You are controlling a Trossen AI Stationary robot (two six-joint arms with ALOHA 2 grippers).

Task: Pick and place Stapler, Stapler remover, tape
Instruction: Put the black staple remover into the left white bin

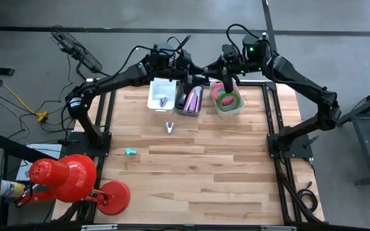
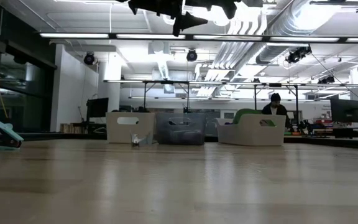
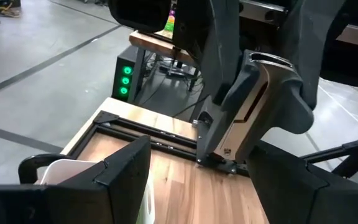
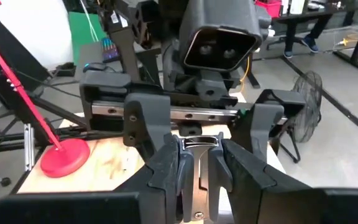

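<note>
Both arms reach to the table's far edge; left gripper (image 3: 191,186) open; right gripper (image 1: 227,82) raised.

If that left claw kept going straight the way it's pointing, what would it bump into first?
Most likely the right arm: its black casing fills the left wrist view straight ahead of the open left gripper. How far off it is, is hard to judge.

1. Looks like a robotics lab or workshop.
2. Exposed ceiling ducts (image 2: 253,25) across the upper part of the low view.
3. Grey concrete floor (image 1: 339,38) around a wooden table (image 1: 191,173).
4. Workbench frames (image 2: 229,90) at centre.
</note>
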